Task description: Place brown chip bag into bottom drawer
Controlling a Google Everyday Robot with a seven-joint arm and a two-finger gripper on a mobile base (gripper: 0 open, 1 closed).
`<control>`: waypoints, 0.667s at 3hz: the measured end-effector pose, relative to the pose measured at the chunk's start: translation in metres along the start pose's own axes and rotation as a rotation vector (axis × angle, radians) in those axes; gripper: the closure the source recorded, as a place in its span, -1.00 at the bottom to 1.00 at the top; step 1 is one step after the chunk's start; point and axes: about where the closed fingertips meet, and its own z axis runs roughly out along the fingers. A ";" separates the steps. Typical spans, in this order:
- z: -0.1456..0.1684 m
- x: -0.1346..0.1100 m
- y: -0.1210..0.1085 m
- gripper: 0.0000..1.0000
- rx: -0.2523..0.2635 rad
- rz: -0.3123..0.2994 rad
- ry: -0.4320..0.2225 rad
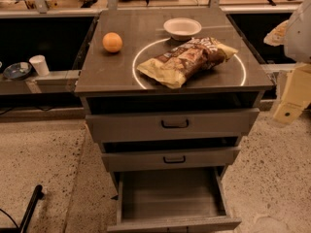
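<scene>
The brown chip bag [187, 59] lies flat on top of the grey cabinet [121, 76], right of centre, with its dark middle and pale yellow ends showing. The bottom drawer [171, 198] is pulled out below, its plain floor bare. My gripper [290, 101] hangs at the right edge of the view, beside the cabinet's right front corner, higher than its top. It is apart from the bag and holds nothing that I can see.
An orange [112, 42] sits at the cabinet top's left. A white bowl [182, 28] stands behind the bag. The two upper drawers [174, 124] with black handles stick out slightly. A white cup [39, 65] and a dark dish [17, 70] are on a low shelf at left.
</scene>
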 end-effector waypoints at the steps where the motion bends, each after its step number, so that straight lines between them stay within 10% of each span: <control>1: 0.000 0.000 0.000 -1.00 0.000 0.000 0.000; 2: 0.011 -0.013 -0.009 -1.00 0.010 -0.063 -0.030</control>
